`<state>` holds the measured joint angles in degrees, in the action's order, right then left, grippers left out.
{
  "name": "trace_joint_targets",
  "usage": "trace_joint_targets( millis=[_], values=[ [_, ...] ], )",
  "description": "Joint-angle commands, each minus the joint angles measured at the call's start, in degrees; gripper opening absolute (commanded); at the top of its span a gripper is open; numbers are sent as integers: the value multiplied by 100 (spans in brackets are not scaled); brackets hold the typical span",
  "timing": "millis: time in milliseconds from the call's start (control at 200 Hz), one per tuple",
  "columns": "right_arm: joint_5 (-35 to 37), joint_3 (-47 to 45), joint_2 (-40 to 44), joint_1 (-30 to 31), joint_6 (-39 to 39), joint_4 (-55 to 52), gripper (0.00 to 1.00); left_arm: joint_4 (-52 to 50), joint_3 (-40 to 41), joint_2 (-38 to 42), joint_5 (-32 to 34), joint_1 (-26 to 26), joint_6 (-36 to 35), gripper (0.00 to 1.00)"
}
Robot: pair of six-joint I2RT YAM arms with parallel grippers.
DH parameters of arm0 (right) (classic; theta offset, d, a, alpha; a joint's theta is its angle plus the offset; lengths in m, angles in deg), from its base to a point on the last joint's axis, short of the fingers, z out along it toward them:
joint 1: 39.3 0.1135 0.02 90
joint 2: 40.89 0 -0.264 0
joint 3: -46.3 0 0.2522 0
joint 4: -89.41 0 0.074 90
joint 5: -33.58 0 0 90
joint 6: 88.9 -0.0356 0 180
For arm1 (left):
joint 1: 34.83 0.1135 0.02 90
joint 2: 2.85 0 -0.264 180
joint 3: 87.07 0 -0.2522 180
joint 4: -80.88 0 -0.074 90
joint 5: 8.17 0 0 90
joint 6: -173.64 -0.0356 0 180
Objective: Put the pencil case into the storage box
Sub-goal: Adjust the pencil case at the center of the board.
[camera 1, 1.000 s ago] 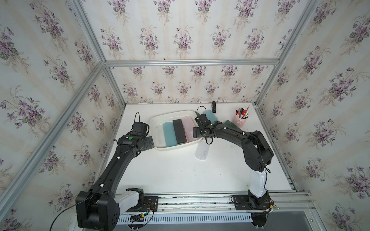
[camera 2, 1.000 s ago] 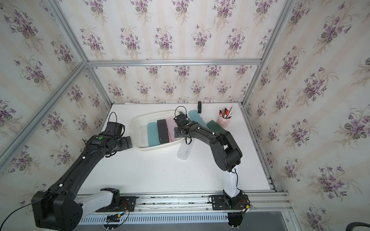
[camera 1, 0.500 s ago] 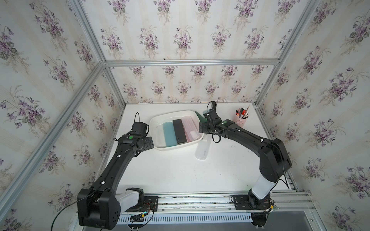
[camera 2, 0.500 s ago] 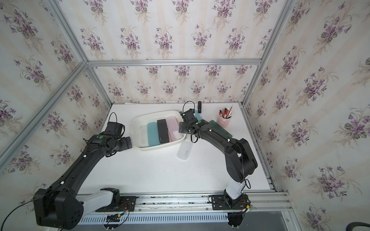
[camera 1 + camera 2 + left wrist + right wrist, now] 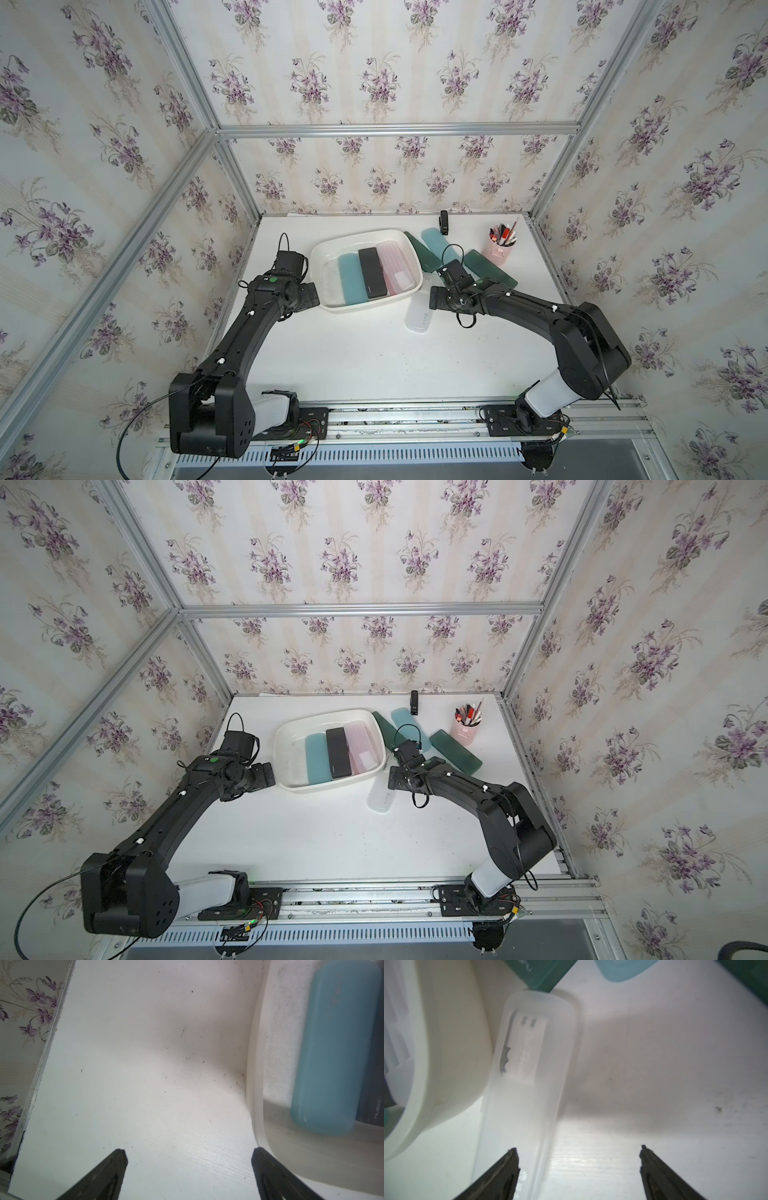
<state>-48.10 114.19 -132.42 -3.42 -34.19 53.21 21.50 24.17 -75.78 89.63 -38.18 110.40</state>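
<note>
Roughly halfway was how the job read. Taking the back wall as 12 o'clock in both top views, the storage box (image 5: 358,232) sat toward 12 on the table (image 5: 353,357) and already held three cases side by side: a teal case (image 5: 352,279), a black case (image 5: 371,272) and a pink case (image 5: 398,268).

Four more lay outside it. A translucent white pencil case (image 5: 419,316) lay flat on the table at the box's 4 o'clock corner, its far end just beside the box wall and seemingly touching it. A dark green case (image 5: 424,254) and a light blue case (image 5: 435,244) lay at the box's 2 o'clock. A second dark green case (image 5: 491,269) lay further out at 3 o'clock, near the pink pen cup (image 5: 498,254).

The right gripper (image 5: 578,1151) was spread wide and empty. In the right wrist view one fingertip sat over the translucent case and the other over bare table, so the jaws did not yet straddle it. That case looked like the next pick, and it would need centring, closing and a lift over the rim.

The left gripper (image 5: 188,1152) was also spread and empty, at the box's 8 o'clock, with one finger close to the rim.
</note>
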Motion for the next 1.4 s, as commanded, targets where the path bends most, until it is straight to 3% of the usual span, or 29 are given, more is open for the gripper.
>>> trace_joint_targets(
  millis=[0,205,515,694,1054,1214,1394],
  values=[
    [102,4,-111,318,-531,342,96,139,67,-19,-57,28,-97,99],
    [474,121,-531,886,-1199,508,100,269,163,-70,-185,46,-141,99],
    [1054,639,-1438,1141,-1368,70,100,322,183,25,-312,80,-188,99],
    [1286,187,-1073,1077,-1117,-90,99,351,192,43,-357,98,-198,99],
    [947,-1284,497,721,-8,414,97,241,183,213,-659,22,-47,99],
    [1028,-1297,1049,667,405,260,100,-95,27,642,-744,-548,431,99],
    [745,-1280,1801,349,1057,117,100,-219,-206,845,-480,-1809,1762,99]
  ],
)
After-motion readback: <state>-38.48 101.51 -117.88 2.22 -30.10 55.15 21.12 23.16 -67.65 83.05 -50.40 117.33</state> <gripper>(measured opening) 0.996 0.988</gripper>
